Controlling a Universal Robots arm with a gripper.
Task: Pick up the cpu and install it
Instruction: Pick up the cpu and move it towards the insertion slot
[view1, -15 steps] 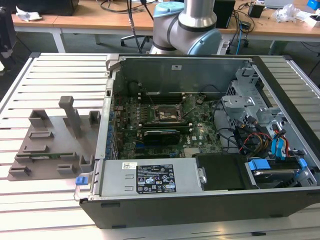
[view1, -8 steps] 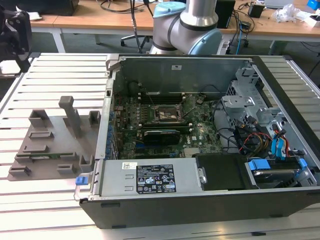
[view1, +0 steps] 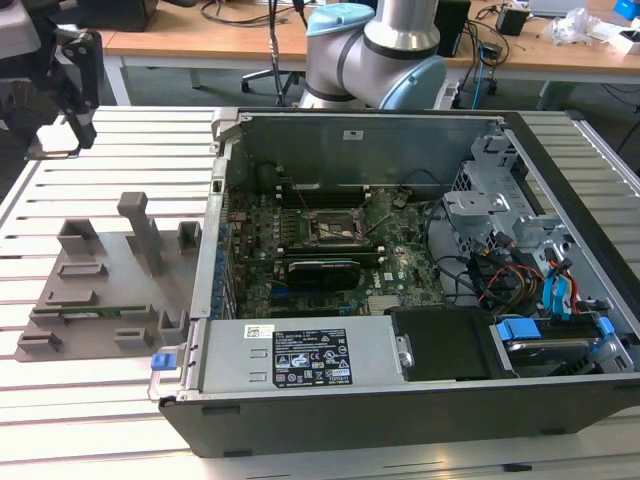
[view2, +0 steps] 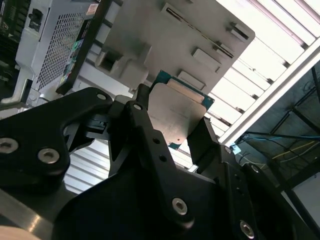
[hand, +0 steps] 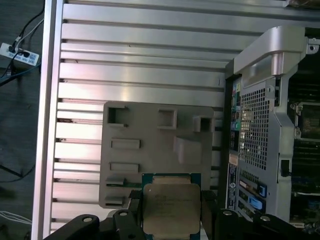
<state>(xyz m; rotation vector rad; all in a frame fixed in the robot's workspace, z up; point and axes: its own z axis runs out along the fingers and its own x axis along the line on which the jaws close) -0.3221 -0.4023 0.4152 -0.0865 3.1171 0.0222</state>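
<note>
The cpu (hand: 170, 207) is a flat square chip with a pale metal top and a green edge. It sits between the two black fingers (hand: 134, 201) of my gripper (hand: 171, 210), which is shut on its opposite edges. The second wrist view shows the cpu (view2: 176, 116) from its other side, clamped the same way in the gripper (view2: 172, 120). In the exterior view the gripper (view1: 70, 90) hangs high at the far left, above the slatted table and away from the computer. The open socket (view1: 335, 228) lies in the middle of the motherboard inside the case.
A grey fixture plate (view1: 100, 290) with raised holders lies on the slatted aluminium table (view1: 90, 400), below the held chip (hand: 150, 145). The open computer case (view1: 400, 300) holds a power supply, cables and drive cages. Desks and the arm's base stand behind it.
</note>
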